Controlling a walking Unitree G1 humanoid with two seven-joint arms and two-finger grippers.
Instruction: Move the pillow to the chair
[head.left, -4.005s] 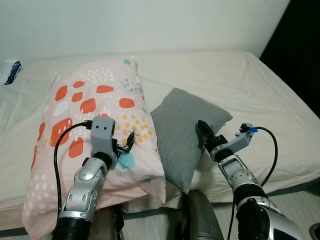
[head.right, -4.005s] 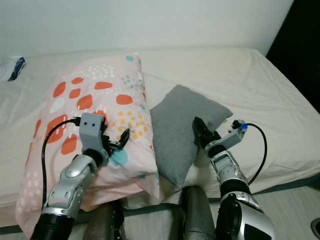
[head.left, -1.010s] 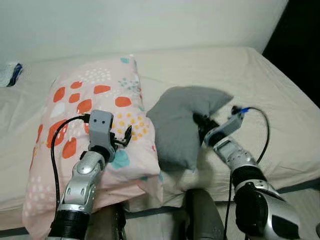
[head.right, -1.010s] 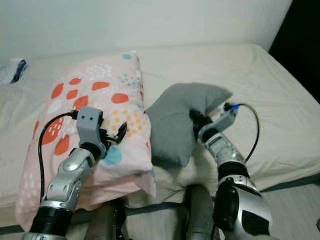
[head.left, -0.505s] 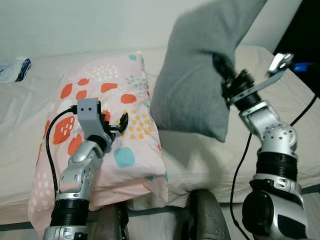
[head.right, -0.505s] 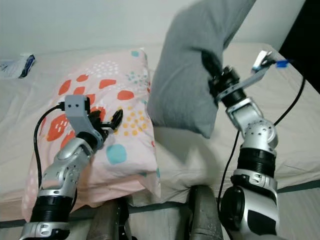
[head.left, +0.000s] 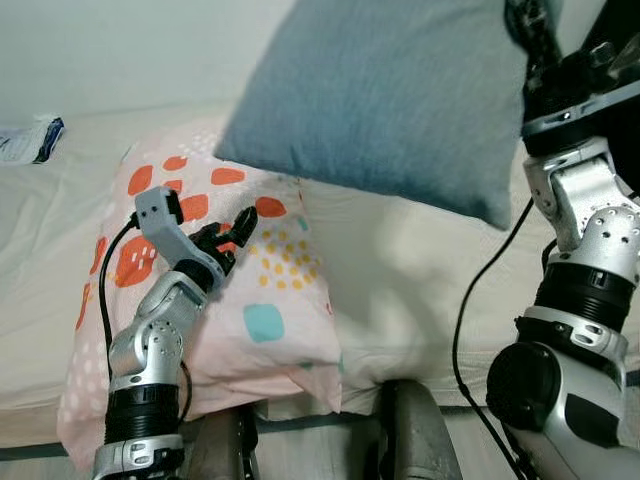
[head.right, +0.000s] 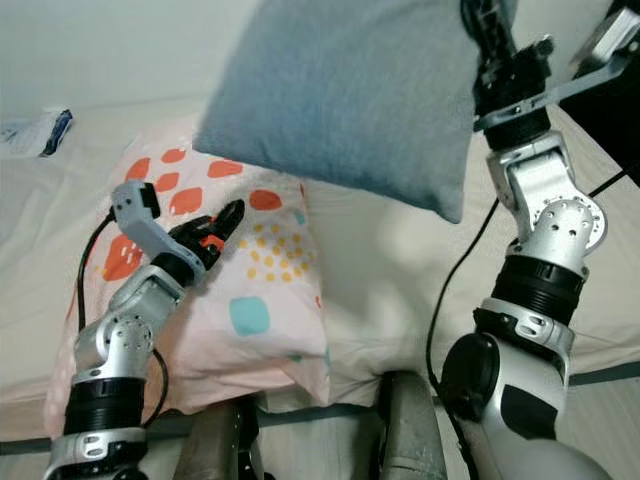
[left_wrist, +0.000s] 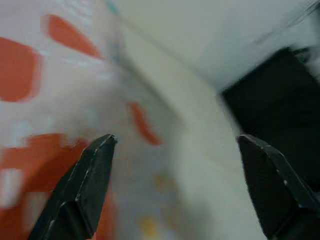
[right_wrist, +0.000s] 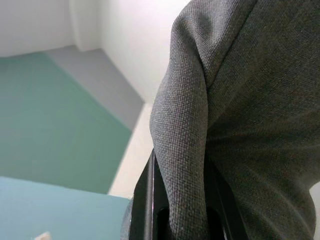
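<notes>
in right pincer (head.right: 490, 25), grey pillow (head.right: 350, 100) aloft

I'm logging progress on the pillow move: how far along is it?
Done: the right gripper is shut on the grey pillow and has it lifted clear of the bed. In hand: the pillow hangs in the air above the patterned pillow; the left gripper hovers open over that one. Left: carrying it to the chair and setting it down.
</notes>
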